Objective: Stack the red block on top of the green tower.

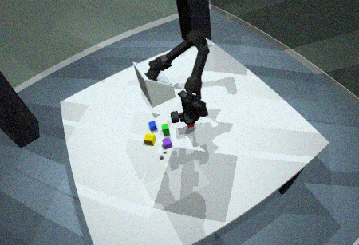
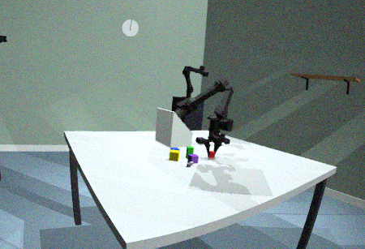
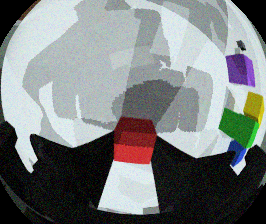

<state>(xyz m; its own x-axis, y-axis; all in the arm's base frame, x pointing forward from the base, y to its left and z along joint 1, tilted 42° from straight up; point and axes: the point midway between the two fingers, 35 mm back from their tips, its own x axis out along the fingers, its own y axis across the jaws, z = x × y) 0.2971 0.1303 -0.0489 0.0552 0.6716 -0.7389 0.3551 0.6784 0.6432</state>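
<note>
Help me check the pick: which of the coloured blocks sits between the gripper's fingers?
The red block. It sits on the table directly under the gripper, fingers closed on it, while the green, blue, yellow and purple ones stand apart, untouched.

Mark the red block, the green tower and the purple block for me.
red block (image 3: 134, 140): wrist view, on its near face between the gripper fingers.
green tower (image 1: 165, 129): top view, on its top face.
purple block (image 2: 193, 158): exterior view, on its front face.

Your arm reaches down from its base, wrist vertical, end effector low at the bench, fingers closed on the red block.
</note>
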